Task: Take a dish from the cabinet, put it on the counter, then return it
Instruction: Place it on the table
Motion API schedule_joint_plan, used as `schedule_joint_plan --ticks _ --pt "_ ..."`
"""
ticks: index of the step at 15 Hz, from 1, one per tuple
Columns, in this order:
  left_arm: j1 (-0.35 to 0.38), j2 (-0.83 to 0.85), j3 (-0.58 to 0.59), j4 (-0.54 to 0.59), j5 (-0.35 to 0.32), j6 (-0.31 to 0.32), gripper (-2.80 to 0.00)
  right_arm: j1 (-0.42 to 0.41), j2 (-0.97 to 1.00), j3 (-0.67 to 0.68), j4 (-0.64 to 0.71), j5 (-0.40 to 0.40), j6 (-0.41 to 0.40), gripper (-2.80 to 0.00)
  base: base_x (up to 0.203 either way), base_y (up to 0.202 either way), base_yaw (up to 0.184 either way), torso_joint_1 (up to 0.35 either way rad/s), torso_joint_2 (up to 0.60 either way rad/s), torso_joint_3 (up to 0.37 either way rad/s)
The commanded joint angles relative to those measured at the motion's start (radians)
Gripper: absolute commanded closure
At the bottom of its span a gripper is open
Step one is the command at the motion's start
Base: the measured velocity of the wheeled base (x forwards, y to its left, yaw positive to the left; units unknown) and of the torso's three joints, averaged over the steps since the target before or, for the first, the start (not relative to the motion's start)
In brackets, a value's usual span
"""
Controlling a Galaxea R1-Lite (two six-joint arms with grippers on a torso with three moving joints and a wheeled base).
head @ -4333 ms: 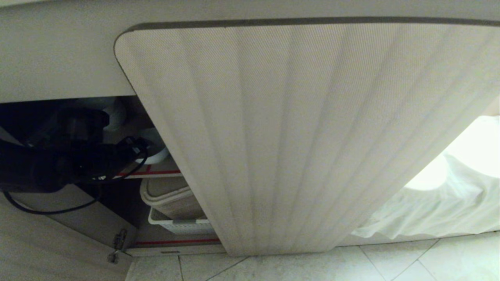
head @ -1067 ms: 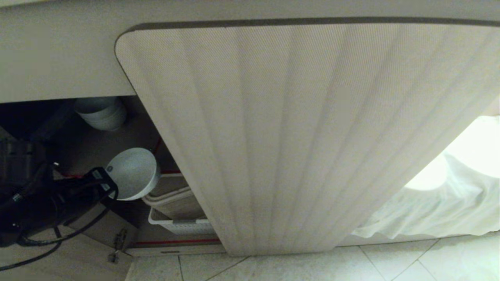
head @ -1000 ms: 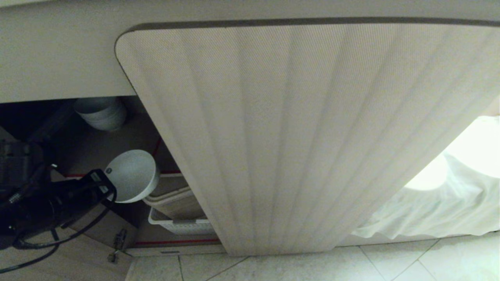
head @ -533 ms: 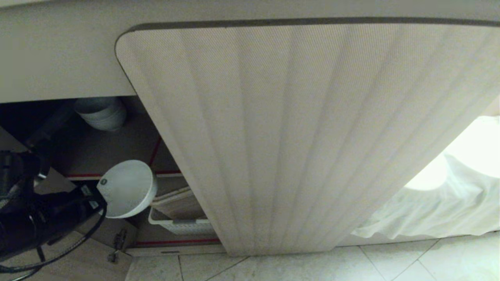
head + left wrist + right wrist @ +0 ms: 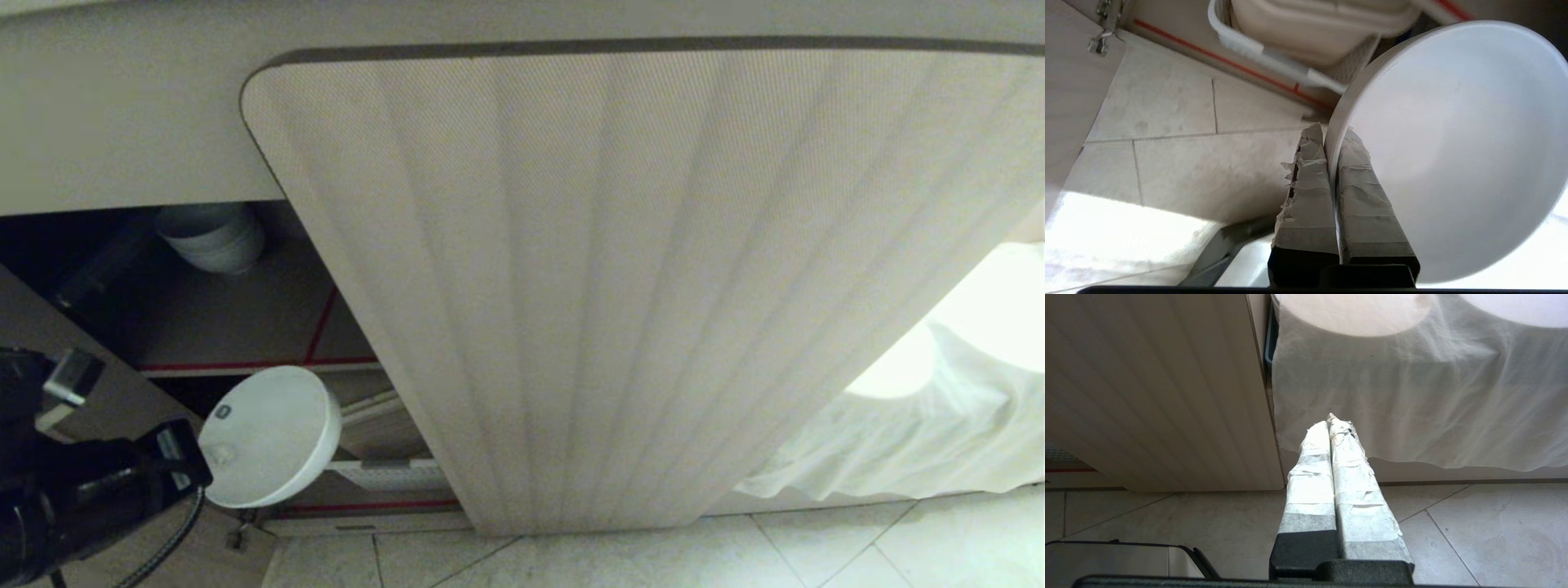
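Observation:
The dish (image 5: 269,437), a small white bowl with a dark mark near its rim, hangs tilted in front of the open cabinet (image 5: 245,327), out past the upper shelf's red-edged front. My left gripper (image 5: 192,457) is shut on its rim at the lower left. In the left wrist view one taped finger lies inside the dish (image 5: 1453,143) and one outside, the left gripper (image 5: 1331,136) pinching the rim. My right gripper (image 5: 1331,422) is shut on nothing, parked low over the floor. The counter's top is out of view.
A ribbed cabinet door (image 5: 653,286) stands closed across the middle. A stack of white bowls (image 5: 214,237) sits deep on the upper shelf. A white basket (image 5: 392,474) with beige tubs fills the lower shelf. A white cloth (image 5: 922,425) hangs at the right over floor tiles (image 5: 1188,143).
My left gripper has drawn the dish out of the cabinet, from the shelf up and toward me. The right arm has not moved.

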Motion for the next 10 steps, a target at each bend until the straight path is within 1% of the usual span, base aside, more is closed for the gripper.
schedule_joint_plan --ticks 1,7,10 --pt "-0.02 -0.046 0.002 0.027 0.0 0.009 0.0 0.001 0.0 0.0 0.0 0.0 0.0 0.0 0.0 0.0 0.0 0.0 0.0 0.0" --pt "-0.043 -0.16 0.006 0.145 -0.009 0.149 0.0 0.0 0.0 0.0 0.0 0.0 0.0 0.0 0.0 0.0 0.0 0.0 0.0 0.0" --pt "-0.081 -0.272 0.008 0.261 -0.007 0.217 0.0 0.002 0.0 0.0 0.0 0.0 0.0 0.0 0.0 0.0 0.0 0.0 0.0 0.0"
